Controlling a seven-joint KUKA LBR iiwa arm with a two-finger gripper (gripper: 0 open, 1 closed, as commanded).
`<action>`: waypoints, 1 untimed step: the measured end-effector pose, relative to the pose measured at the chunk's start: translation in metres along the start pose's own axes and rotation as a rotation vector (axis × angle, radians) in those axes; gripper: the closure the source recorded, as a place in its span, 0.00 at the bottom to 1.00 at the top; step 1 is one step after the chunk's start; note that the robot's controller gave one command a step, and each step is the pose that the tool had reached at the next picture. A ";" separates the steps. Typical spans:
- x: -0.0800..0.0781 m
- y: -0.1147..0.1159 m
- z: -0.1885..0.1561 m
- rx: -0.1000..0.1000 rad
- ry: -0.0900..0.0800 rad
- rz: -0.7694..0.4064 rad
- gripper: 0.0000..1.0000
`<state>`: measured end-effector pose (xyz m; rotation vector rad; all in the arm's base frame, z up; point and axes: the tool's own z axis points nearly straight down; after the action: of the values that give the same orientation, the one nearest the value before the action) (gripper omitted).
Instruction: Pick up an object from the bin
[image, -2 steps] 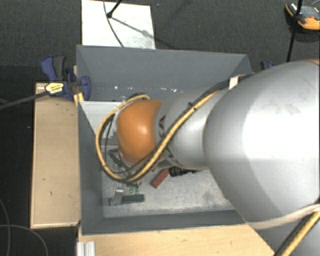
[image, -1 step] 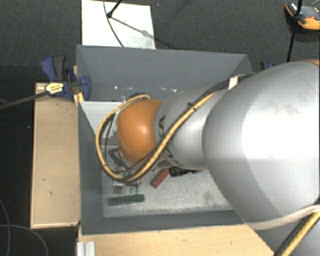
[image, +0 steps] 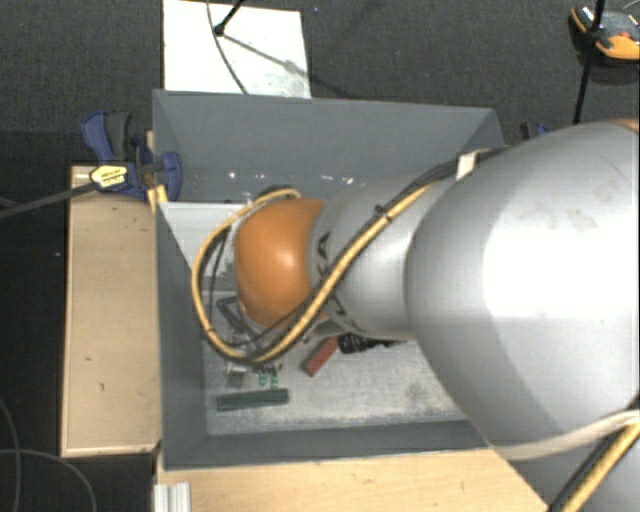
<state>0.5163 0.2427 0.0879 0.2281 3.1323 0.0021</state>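
A dark green flat bar (image: 252, 398) lies flat on the floor of the bin (image: 400, 395) at about seven o'clock, its length running nine to three, near the front wall. Just beside it, toward twelve, sit small bits (image: 265, 378), too small to tell what they are. At the bar's two o'clock a red-brown block (image: 319, 356) lies tilted. A black piece (image: 365, 344), partly hidden, is just beside the block at three.

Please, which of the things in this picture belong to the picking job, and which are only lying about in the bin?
Part of the job: the grey bin; the gripper, low over the bin's floor; the dark green flat bar nearest it, a likely candidate.
Only lying about: the red-brown piece and the black piece, both partly under the arm.
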 end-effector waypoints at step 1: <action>-0.010 0.001 -0.053 0.003 0.005 0.002 1.00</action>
<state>0.5260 0.2423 0.1411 0.2322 3.1371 -0.0020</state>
